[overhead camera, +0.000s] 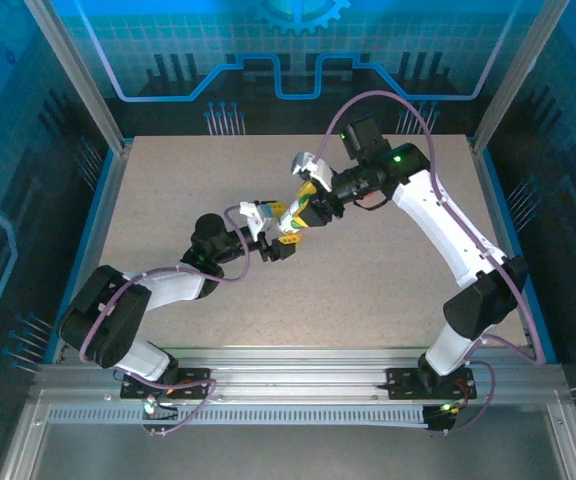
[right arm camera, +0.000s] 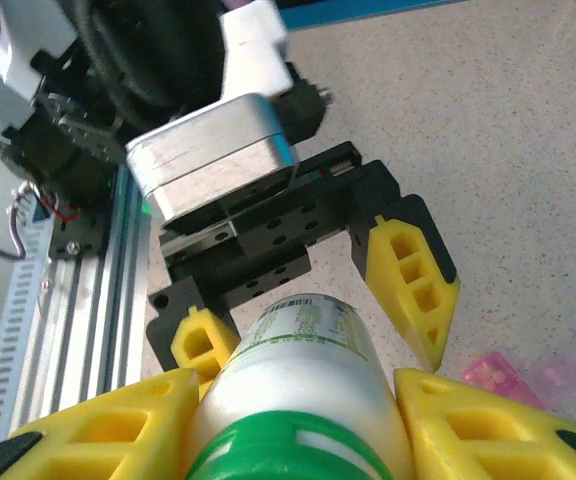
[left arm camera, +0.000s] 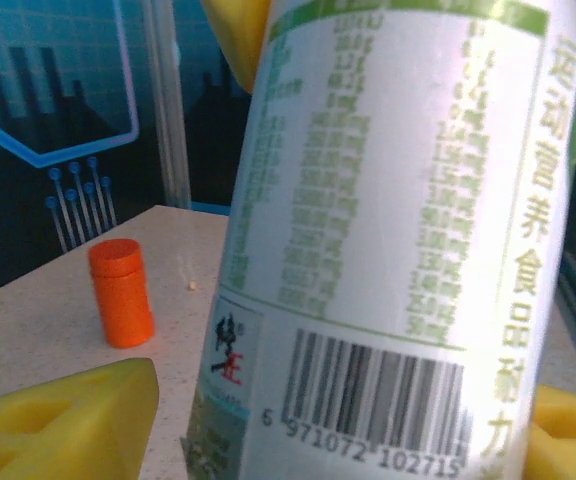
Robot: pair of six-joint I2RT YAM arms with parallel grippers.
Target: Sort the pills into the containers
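Observation:
A white bottle (right arm camera: 303, 375) with a green cap (right arm camera: 288, 455) is held above the table, and my right gripper (right arm camera: 298, 430) is shut on it near the cap. My left gripper (left arm camera: 338, 420) faces it from the other end. It is open, with its yellow fingers (right arm camera: 408, 280) standing off the bottle's sides. In the left wrist view the bottle's label and barcode (left arm camera: 388, 390) sit between those fingers. An orange bottle (left arm camera: 121, 292) stands upright on the table beyond. Something small, pink and clear (right arm camera: 528, 375) lies on the table. Whether the tiny pale speck (left arm camera: 194, 286) is a pill I cannot tell.
The two grippers meet over the middle of the speckled table (overhead camera: 388, 280). A metal rail (overhead camera: 298, 385) runs along the near edge. Blue panels and aluminium posts (overhead camera: 78, 70) wall in the back and sides.

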